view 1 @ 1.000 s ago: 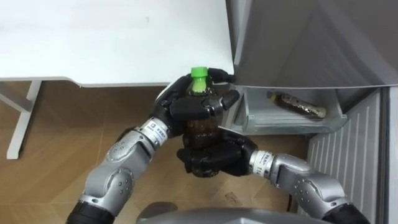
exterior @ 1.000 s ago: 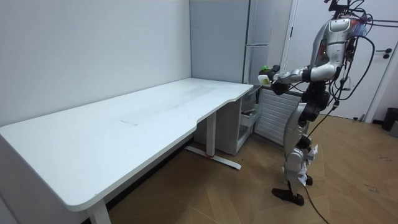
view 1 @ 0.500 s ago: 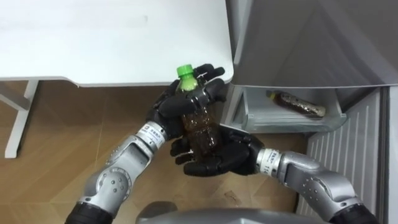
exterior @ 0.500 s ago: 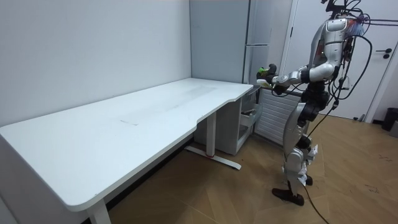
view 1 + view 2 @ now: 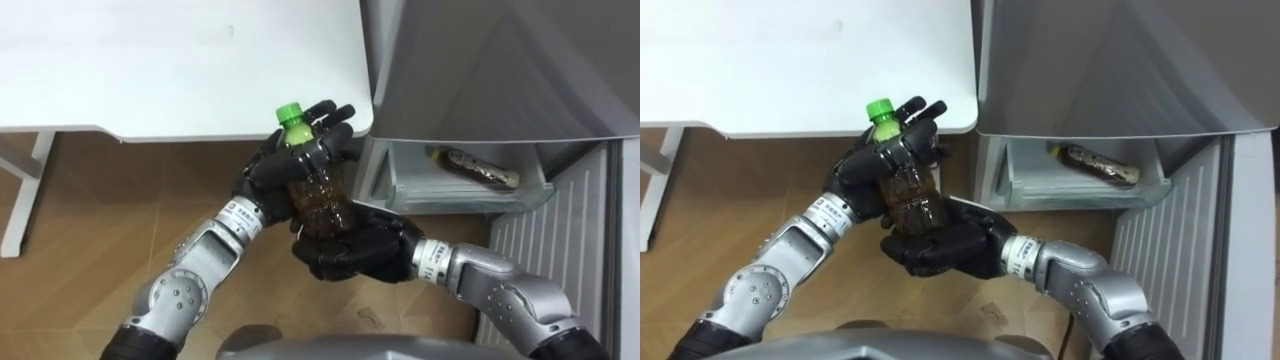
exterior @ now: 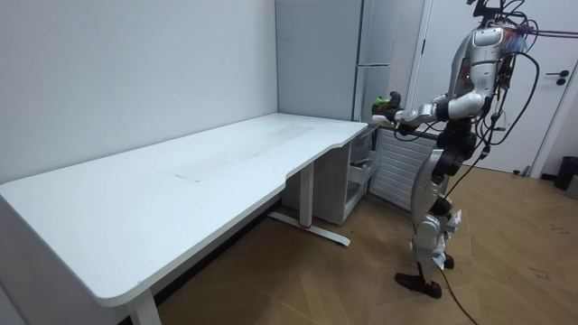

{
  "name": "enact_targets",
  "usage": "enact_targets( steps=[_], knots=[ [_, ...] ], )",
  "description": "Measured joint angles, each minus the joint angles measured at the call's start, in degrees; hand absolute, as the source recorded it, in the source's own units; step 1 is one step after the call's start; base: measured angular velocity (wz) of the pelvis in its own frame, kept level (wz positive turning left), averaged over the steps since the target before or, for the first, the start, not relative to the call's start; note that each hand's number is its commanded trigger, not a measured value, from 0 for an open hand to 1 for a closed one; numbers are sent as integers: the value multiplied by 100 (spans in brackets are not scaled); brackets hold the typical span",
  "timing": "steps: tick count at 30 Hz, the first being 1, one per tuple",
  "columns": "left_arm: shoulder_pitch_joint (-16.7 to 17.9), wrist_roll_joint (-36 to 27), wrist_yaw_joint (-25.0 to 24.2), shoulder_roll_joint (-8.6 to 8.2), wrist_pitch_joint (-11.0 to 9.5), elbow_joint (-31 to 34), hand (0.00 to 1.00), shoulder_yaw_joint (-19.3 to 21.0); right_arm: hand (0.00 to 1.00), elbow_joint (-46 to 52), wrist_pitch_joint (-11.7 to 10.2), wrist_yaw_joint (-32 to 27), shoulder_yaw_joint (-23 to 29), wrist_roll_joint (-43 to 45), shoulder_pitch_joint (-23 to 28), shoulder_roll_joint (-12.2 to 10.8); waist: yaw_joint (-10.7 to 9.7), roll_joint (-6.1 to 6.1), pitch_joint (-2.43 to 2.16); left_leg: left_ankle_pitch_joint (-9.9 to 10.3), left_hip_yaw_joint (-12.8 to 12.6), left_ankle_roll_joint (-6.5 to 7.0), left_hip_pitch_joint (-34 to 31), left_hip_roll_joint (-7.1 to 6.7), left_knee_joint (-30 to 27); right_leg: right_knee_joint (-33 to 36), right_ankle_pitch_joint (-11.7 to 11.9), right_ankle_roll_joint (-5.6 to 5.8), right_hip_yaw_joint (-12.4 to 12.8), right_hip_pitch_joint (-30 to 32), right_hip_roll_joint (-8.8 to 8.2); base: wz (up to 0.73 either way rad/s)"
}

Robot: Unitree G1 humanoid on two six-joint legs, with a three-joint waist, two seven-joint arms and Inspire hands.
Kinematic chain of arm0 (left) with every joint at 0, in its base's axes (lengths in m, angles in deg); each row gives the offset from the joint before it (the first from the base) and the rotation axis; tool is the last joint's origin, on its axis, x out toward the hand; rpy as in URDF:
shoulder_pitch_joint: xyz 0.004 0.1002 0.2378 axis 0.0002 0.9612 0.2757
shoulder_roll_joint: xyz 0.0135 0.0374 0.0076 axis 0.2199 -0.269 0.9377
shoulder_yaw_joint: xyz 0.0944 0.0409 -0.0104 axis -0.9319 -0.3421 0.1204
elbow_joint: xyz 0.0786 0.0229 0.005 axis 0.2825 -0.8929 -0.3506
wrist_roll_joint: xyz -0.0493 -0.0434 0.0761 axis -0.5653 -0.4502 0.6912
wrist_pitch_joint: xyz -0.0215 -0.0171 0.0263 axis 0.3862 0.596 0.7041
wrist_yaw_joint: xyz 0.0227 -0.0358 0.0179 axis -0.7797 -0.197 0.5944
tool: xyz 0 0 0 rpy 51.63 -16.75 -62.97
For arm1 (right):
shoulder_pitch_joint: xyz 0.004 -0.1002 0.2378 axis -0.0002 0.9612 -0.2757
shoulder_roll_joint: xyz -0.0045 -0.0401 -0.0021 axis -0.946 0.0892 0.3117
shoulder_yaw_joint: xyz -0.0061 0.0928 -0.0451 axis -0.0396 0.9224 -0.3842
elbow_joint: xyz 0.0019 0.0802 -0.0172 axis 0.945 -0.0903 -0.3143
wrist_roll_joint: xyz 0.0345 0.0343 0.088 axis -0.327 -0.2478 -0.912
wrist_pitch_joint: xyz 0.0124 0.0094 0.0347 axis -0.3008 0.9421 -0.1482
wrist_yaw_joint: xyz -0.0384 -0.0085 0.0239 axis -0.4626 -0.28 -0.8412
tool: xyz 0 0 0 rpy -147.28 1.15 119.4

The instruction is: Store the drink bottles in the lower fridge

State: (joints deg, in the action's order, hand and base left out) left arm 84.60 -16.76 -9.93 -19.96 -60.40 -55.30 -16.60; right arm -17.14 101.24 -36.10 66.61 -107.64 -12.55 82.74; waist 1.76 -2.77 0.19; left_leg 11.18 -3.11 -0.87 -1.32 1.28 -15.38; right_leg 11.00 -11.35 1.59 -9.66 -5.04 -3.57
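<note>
A clear bottle (image 5: 318, 195) of dark drink with a green cap (image 5: 289, 112) is held upright, tipped a little to the left, between both hands in front of my chest. My left hand (image 5: 272, 172) wraps its upper part from the left, fingers curled across the shoulder below the cap. My right hand (image 5: 362, 255) cups the base from below with fingers curled round it. A second dark bottle (image 5: 475, 167) lies on its side in the open lower fridge compartment (image 5: 400, 190). In the room view I stand facing the fridge (image 6: 379, 54) with the bottle (image 6: 388, 101) held out.
The white desk (image 5: 180, 60) ends just left of the fridge, its corner close above the hands. The grey fridge body (image 5: 500, 60) fills the upper right. The ribbed open lower door (image 5: 560, 250) stands at the right. Wooden floor lies below.
The bottle has shifted left and tilted a little. My left hand's fingers have slid up near the cap, while my right hand has closed more firmly under the base.
</note>
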Motion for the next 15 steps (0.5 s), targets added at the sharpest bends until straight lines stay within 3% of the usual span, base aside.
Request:
enact_targets(
  steps=[15],
  knots=[
    [0, -17, -1, 20, -1, 0, 0, 12, 100, 0, 39, 17, 34, 14, 5, 18, 5, 32, 10, 4, -5, 3, 8, 5, -10, -13, 1, -1, -14, -35, 6, 0]
  ],
)
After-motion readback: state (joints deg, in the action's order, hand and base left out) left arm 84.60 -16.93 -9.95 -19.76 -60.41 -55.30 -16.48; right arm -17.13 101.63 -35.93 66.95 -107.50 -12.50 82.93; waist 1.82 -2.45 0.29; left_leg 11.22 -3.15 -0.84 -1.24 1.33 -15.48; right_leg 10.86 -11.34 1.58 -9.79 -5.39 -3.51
